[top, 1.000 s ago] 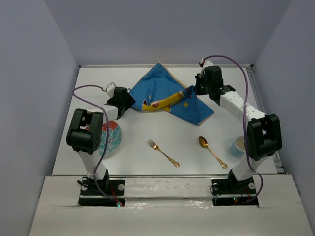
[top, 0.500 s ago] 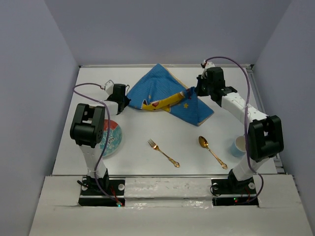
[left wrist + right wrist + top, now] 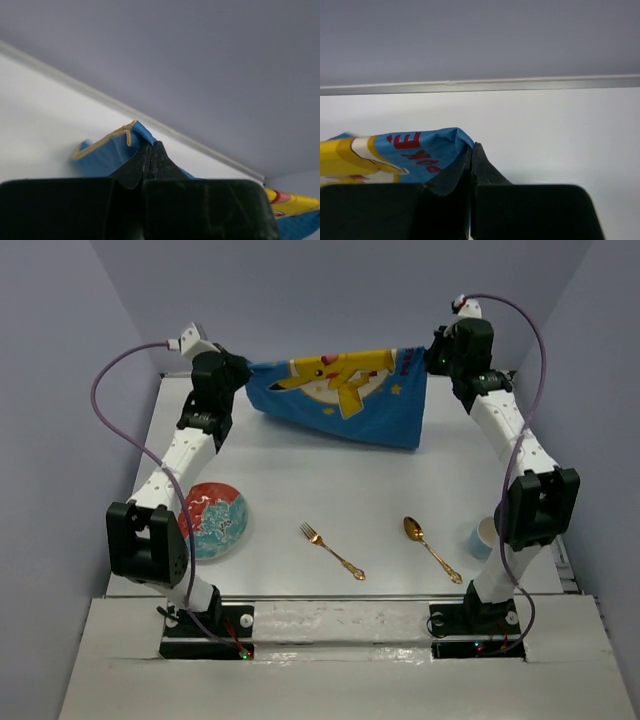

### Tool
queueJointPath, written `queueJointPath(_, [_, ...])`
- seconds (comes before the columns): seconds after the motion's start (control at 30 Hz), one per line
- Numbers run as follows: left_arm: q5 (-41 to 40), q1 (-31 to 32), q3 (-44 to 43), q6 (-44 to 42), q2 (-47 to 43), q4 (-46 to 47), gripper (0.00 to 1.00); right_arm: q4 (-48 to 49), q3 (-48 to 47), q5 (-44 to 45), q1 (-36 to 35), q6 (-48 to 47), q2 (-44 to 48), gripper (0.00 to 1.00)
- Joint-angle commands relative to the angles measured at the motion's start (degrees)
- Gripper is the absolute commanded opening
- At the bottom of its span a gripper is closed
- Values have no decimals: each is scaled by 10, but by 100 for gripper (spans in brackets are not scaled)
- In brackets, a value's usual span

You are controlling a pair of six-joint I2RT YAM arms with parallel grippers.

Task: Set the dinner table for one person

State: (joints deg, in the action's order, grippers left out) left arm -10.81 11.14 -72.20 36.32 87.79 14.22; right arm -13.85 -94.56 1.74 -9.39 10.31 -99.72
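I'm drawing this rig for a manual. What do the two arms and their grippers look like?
The left arm and right arm have white links, boxy black joints and black bases. A purple cable loops along each. The left gripper and right gripper are black, with tapering fingers.

Pretty clearly a robotics lab test cell, not anyone's dining room. The dinner table (image 3: 300, 480) is just a plain white matte slab boxed in by bare lavender-grey walls (image 3: 60, 420) on its left, far and right sides. The left arm (image 3: 170, 472) and right arm (image 3: 505, 435) are bolted on black base plates (image 3: 205, 628) at the table's near edge, with purple cables (image 3: 94, 400) looping off them. The plate (image 3: 212, 520), fork (image 3: 332, 551), spoon (image 3: 432, 548) and cup (image 3: 484, 537) on the table, plus the blue cartoon cloth (image 3: 345, 395) over its far end, read as props.
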Motion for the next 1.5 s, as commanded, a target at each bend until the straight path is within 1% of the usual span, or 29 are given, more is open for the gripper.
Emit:
queueJointPath(0.0, [18, -3, -152, -45, 40, -23, 0, -73, -275, 34, 34, -33, -94, 0])
queueJointPath(0.03, [29, -2, -217, -48, 56, -42, 0, -89, -393, 41, 40, -41, -140, 0])
queueJointPath(0.07, [32, -2, -247, -49, 62, -48, 0, -107, -449, 48, 40, -50, -159, 0])
queueJointPath(0.1, [36, -3, -273, -50, 68, -54, 0, -120, -496, 56, 40, -70, -176, 0])
queueJointPath(0.13, [40, -3, -317, -52, 77, -62, 0, -130, -527, 56, 40, -76, -185, 0])
queueJointPath(0.17, [41, -3, -337, -56, 81, -68, 0, -128, -547, 56, 40, -85, -184, 0])
queueJointPath(0.2, [46, -4, -371, -58, 91, -81, 0, -123, -543, 56, 40, -87, -177, 0])
queueJointPath(0.23, [47, -4, -383, -63, 93, -89, 0, -119, -532, 56, 40, -90, -168, 0])
queueJointPath(0.27, [46, -4, -390, -70, 95, -94, 0, -107, -486, 53, 40, -91, -142, 0])
queueJointPath(0.33, [47, -5, -371, -71, 87, -98, 0, -88, -412, 53, 40, -90, -108, 0])
queueJointPath(0.37, [47, -5, -349, -70, 80, -94, 0, -77, -367, 55, 40, -85, -89, 0])
queueJointPath(0.4, [47, -5, -322, -70, 71, -84, 0, -64, -320, 58, 40, -80, -50, 0])
queueJointPath(0.43, [44, -5, -252, -70, 47, -55, 0, -36, -216, 56, 40, -74, -30, 0])
queueJointPath(0.5, [38, -5, -167, -69, 18, -18, 0, 18, -107, 53, 40, -51, 26, 0])
queueJointPath(0.53, [36, -6, -78, -63, -10, 23, 0, 37, -1, 53, 40, -43, 42, 0])
queueJointPath(0.6, [40, -6, 13, -50, -34, 67, 0, 85, 92, 58, 40, -14, 64, 0])
queueJointPath(0.63, [46, -9, 98, -32, -51, 106, 0, 91, 159, 63, 40, -4, 74, 0])
queueJointPath(0.67, [50, -9, 139, -22, -58, 126, 0, 96, 187, 69, 40, 5, 78, 0])
queueJointPath(0.7, [55, -17, 173, -12, -61, 143, 0, 104, 211, 75, 40, 15, 80, 0])
queueJointPath(0.73, [62, -21, 235, -1, -67, 172, 0, 108, 232, 80, 40, 18, 83, 0])
queueJointPath(0.77, [63, -23, 263, 7, -70, 185, 0, 109, 266, 82, 40, 22, 83, 0])
queueJointPath(0.87, [76, -23, 346, 35, -72, 226, 0, 112, 314, 79, 40, 38, 99, 0])
queueJointPath(0.9, [87, -23, 375, 44, -73, 240, 0, 115, 344, 82, 40, 53, 105, 0])
queueJointPath(1.0, [92, -24, 417, 56, -82, 255, 0, 115, 380, 75, 40, 74, 127, 0])
queueJointPath(1.13, [105, -23, 476, 70, -119, 270, 0, 104, 444, 63, 40, 109, 153, 0])
queueJointPath(1.27, [105, -23, 515, 67, -163, 269, 0, 76, 472, 101, 40, 140, 165, 0])
queueJointPath(1.33, [105, -22, 529, 68, -179, 268, 0, 70, 477, 101, 40, 147, 168, 0])
queueJointPath(1.37, [123, -22, 543, 68, -195, 267, 0, 71, 485, 93, 40, 155, 175, 0])
queueJointPath(1.47, [130, -21, 570, 71, -217, 267, 0, 71, 506, 87, 40, 166, 191, 0])
